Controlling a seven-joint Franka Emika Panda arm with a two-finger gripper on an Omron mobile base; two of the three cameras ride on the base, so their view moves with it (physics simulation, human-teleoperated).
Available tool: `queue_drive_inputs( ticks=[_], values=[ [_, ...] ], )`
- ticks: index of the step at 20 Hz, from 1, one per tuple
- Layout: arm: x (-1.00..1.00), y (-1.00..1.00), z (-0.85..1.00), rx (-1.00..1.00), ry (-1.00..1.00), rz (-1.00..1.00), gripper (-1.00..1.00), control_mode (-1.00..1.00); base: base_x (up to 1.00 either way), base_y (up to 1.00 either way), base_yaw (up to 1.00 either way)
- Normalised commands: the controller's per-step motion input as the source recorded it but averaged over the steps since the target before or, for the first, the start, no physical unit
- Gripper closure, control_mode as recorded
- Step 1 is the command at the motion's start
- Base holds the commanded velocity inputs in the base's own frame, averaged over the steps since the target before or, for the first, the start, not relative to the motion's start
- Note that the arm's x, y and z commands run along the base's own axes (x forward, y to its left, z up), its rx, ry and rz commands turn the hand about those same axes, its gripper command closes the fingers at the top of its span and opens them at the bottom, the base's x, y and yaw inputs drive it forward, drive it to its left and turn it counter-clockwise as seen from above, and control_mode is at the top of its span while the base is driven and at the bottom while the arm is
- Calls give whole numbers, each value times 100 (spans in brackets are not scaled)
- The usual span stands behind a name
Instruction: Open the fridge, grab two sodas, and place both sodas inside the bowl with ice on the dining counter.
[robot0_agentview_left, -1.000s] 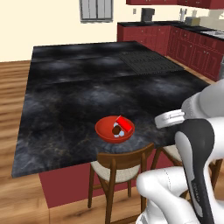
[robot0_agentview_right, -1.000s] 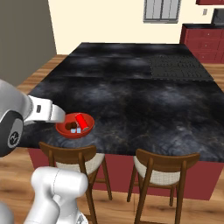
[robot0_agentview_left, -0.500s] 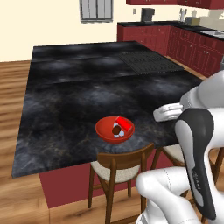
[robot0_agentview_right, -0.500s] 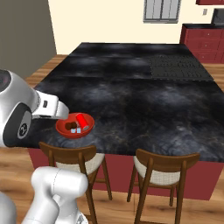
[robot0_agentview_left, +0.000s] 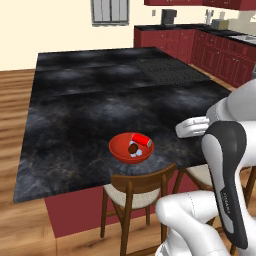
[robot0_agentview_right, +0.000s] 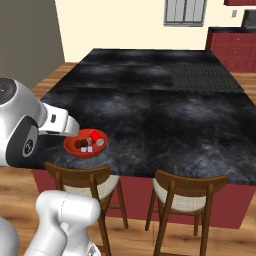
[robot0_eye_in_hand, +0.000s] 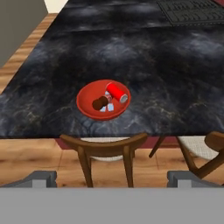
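From the left base view, the bowl (robot0_agentview_left: 131, 148) is sitting on the black bench (robot0_agentview_left: 75, 120), close to its near edge. The red can (robot0_agentview_left: 141, 141) is lying on its side in the bowl. The brown bottle (robot0_agentview_left: 133, 148) is lying just beside the can, and they seem to be touching. A few white ice cubes are lying under them. A wooden chair (robot0_agentview_left: 134, 191) is standing at the near edge, right below the bowl. The cooktop (robot0_agentview_left: 171, 71) is sitting far back, toward the bench's far right corner.

From the right base view, the bowl (robot0_agentview_right: 85, 143) is resting near the bench's (robot0_agentview_right: 160, 115) near left corner. The can (robot0_agentview_right: 96, 138) and the bottle (robot0_agentview_right: 81, 144) are lying inside it. Two chairs (robot0_agentview_right: 87, 186) are standing along the near edge.

From the hand view, the bowl (robot0_eye_in_hand: 101, 99) is sitting just behind the near edge, with the can (robot0_eye_in_hand: 117, 92) and bottle (robot0_eye_in_hand: 99, 103) in it. The jaws (robot0_eye_in_hand: 112, 178) are standing wide apart, low in the picture, in front of the chair (robot0_eye_in_hand: 105, 152). They are holding nothing.
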Motion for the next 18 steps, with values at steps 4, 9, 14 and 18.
queue_drive_inputs(
  ticks=[4,9,14,18],
  values=[
    [1,0,-4,0,1,0,-100,-100,0,0,0],
    [3,0,-6,0,2,0,-100,-100,0,0,0],
    [4,0,-4,0,2,0,-100,-100,0,0,0],
    [3,0,-4,0,2,0,-100,-100,0,0,0]
  ],
)
